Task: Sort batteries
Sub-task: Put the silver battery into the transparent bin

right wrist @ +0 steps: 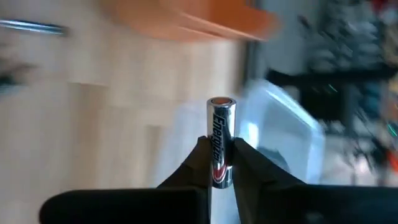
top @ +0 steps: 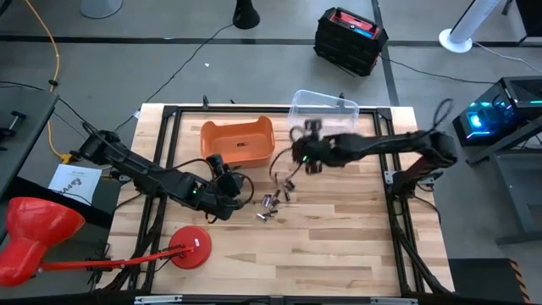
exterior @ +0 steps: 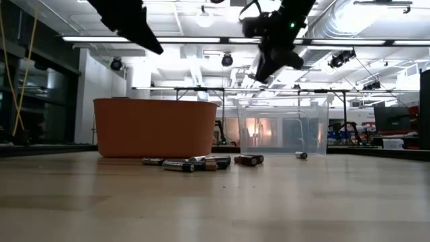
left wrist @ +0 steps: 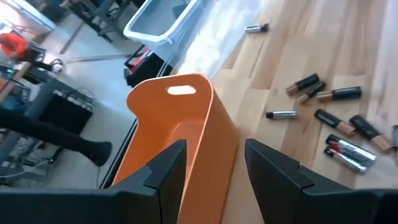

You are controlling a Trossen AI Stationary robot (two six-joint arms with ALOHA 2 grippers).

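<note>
Up close in the right wrist view, the right gripper (right wrist: 219, 163) has its fingers pinching a silver battery (right wrist: 221, 134) upright, with Energizer lettering you can't read anywhere else. The left wrist view shows the left gripper (left wrist: 214, 163) with fingers spread and nothing in them, hanging just in front of the orange bin (left wrist: 180, 134). That view also gives the best look at the loose batteries (left wrist: 339, 121) lying on the counter (left wrist: 292, 68) beside the bin. From the low view they're just a little row in front of the orange bin and the clear bin (exterior: 283, 126). The overhead view shows the right gripper raised between the bins, above the pile.
</note>
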